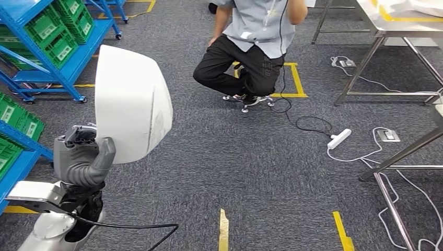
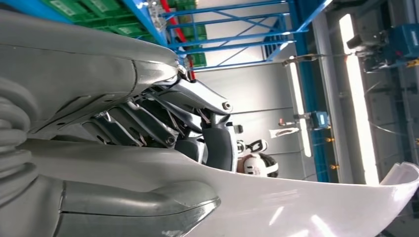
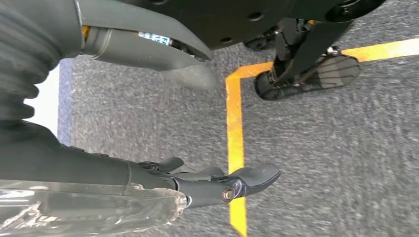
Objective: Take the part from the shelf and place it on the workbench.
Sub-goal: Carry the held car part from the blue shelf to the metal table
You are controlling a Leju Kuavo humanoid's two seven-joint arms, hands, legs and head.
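A large white curved shell part (image 1: 131,102) stands upright above my left hand (image 1: 83,157), which grips its lower edge with the thumb against the near face. In the left wrist view the same white part (image 2: 296,207) runs between the thumb (image 2: 143,207) and the dark fingers (image 2: 148,126) closed on it. My right hand (image 3: 197,123) hangs over the grey carpet with thumb and fingers apart and nothing between them. A metal workbench (image 1: 397,23) stands at the far right.
Blue shelves with green bins (image 1: 49,36) line the left side. A person (image 1: 256,36) sits on a wheeled stool ahead. A power strip (image 1: 339,138) and white cables (image 1: 386,183) lie on the floor by the bench legs. Yellow tape (image 1: 223,230) marks the carpet.
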